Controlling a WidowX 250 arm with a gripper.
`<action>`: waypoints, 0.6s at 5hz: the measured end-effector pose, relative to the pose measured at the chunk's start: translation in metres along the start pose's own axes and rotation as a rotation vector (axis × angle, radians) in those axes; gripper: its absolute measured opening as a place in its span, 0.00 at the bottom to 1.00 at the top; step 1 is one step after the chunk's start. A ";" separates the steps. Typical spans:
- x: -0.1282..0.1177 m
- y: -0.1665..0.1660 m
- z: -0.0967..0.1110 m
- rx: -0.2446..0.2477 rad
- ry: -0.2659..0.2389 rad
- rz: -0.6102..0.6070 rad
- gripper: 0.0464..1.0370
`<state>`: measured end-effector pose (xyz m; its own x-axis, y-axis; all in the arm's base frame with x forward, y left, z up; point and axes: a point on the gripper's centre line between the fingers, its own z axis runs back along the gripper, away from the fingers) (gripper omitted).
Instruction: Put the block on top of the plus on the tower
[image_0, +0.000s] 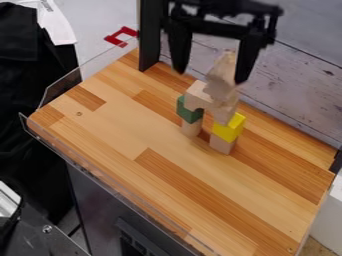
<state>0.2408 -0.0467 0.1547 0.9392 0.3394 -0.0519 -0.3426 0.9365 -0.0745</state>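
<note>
While the pincer hangs with fingers spread, the block stands between them atop the tower.

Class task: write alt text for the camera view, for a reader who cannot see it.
A block tower stands on a wooden tabletop, with a robot's open black hand at its top, fingers spread. Pale base blocks carry a green block and a yellow block, with more pale pieces stacked above.
</note>
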 end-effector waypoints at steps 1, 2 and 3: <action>-0.022 -0.003 -0.012 0.015 0.049 -0.011 0.96; -0.032 -0.004 -0.026 0.007 0.072 -0.001 0.96; -0.026 -0.006 -0.034 0.017 0.062 -0.005 0.96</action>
<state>0.2178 -0.0645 0.1226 0.9377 0.3288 -0.1127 -0.3366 0.9398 -0.0583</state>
